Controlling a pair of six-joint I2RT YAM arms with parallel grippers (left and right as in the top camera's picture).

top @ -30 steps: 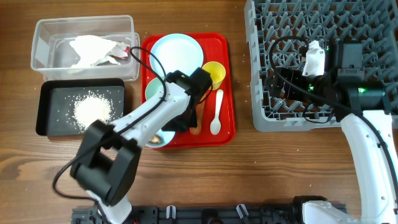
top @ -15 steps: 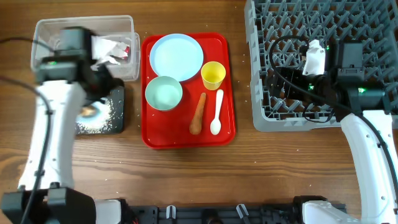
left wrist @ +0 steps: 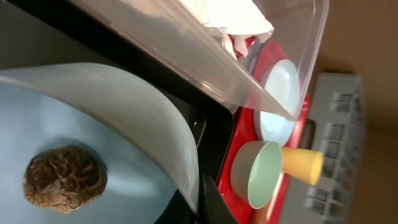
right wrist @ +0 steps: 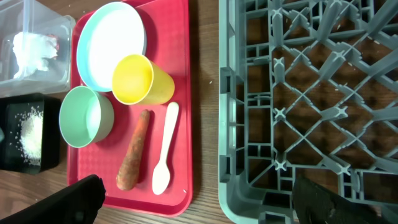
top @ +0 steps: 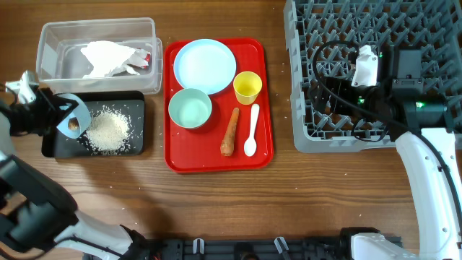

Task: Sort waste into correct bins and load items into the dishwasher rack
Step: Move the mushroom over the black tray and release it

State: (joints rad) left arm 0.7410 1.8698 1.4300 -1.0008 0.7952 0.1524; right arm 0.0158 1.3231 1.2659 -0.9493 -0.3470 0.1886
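L gripper (top: 60,115), far left of the overhead frame, is clamped on the rim of a blue bowl (top: 78,111). It holds the bowl tipped on edge over the black tray (top: 54,148), just left of the rice (top: 108,131). The brown scrap (left wrist: 65,179) lies on the bowl's inner wall in the L wrist view, not out yet. Clear tub (top: 50,36) w/ napkin (top: 108,56) is upper left. R gripper (right wrist: 202,208) hangs spread wide w/ nothing in it, over the rack (top: 303,137) at right.

Risks, as I judge them:
- The scrap may cling, so too shallow a tilt won't drop it.
- A hard shake could bounce it past the tray's left rim onto the table (top: 325,202). The bowl is close to that rim, so margin is thin.
- A rim pinch on a tilted bowl could slip.

Carrot (top: 229,131), plate (top: 206,65), mint bowl (top: 190,108), cup (top: 247,87) & spoon (top: 251,130) wait on the red tray (top: 209,155), centre.
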